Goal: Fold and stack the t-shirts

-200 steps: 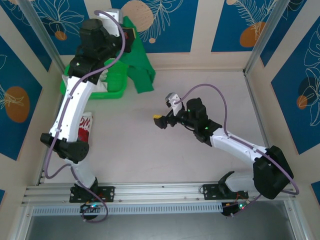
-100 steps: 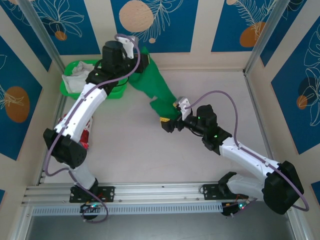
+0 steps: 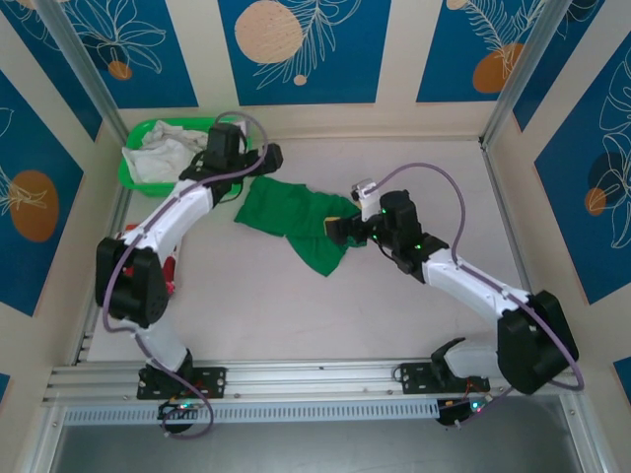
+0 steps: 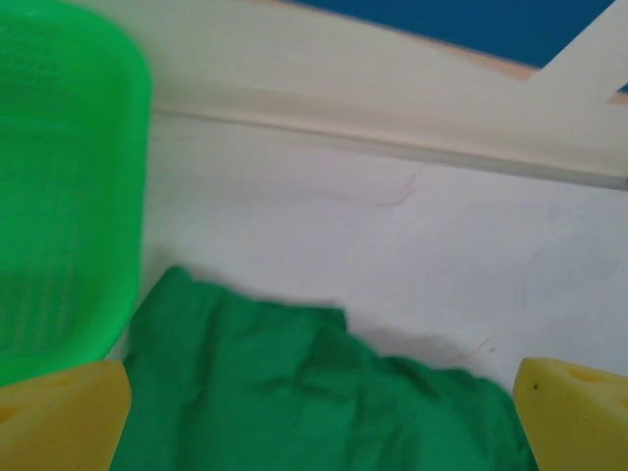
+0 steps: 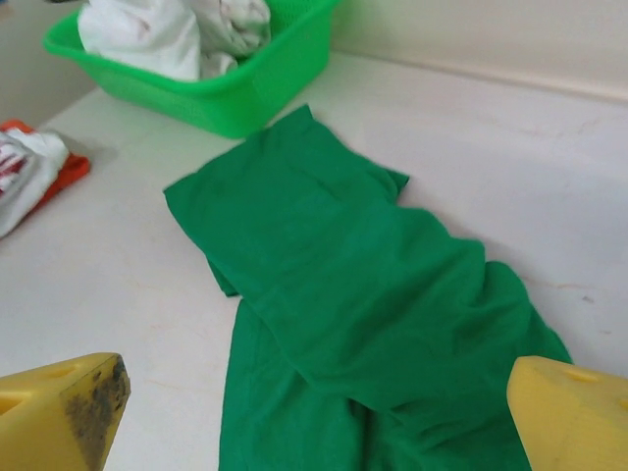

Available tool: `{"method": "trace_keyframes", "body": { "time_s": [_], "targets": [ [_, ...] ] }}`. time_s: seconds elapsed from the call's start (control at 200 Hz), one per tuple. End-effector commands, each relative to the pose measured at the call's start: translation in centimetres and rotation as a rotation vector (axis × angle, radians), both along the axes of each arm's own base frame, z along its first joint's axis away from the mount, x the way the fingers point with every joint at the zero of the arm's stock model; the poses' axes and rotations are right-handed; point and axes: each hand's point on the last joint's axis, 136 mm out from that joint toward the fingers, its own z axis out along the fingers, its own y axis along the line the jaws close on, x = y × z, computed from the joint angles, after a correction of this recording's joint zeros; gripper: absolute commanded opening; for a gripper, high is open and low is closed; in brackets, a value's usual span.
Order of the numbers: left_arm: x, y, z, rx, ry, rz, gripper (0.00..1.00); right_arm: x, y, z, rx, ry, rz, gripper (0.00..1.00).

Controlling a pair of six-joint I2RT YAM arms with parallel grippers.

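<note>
Bright green cloth t-shirt (image 3: 286, 209), rumpled just beside the green plastic basket (image 5: 245, 98), should handle light and limp: pinch its edge corners; left gripper (image 3: 260, 160) and right gripper (image 3: 338, 228) jaws spread, empty.

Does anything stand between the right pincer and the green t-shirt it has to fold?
Nothing visible does: the open right pincer hangs over the green t-shirt, with bare cloth showing between its fingertips.

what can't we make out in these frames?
- Red t-shirt: right wrist view, left edge cuts it; top view, left arm covers most. Lettering unreadable.
- Green t-shirt: right wrist view, bottom edge cuts its near end.
- White cloth in basket: right wrist view, top edge cuts it; garment type unclear.
</note>
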Motion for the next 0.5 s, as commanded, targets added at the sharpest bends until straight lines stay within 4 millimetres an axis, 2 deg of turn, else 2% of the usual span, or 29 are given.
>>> {"method": "trace_keyframes", "body": {
  "time_s": [0.0, 0.115, 0.26, 0.38, 0.495],
  "targets": [
    [-3.3, 3.7, 0.1, 0.007, -0.057, 0.155, 1.0, 1.0, 2.1, -0.7, -0.066, 0.008, 0.045, 0.99],
    [-7.8, 7.2, -2.0, 0.058, -0.037, 0.253, 1.0, 2.3, 5.3, -2.3, -0.127, 0.009, 0.125, 0.99],
    [-13.6, 10.8, -3.9, 0.117, 0.008, 0.339, 1.0, 3.9, 10.1, -5.5, -0.209, 0.042, 0.214, 0.97],
    [-17.3, 12.8, -5.0, 0.124, 0.025, 0.387, 1.0, 5.1, 14.0, -7.6, -0.266, 0.049, 0.26, 0.91],
    [-19.4, 13.5, -5.8, 0.118, 0.04, 0.392, 1.0, 6.2, 17.3, -10.2, -0.378, 0.039, 0.283, 0.84]
  ]
}}
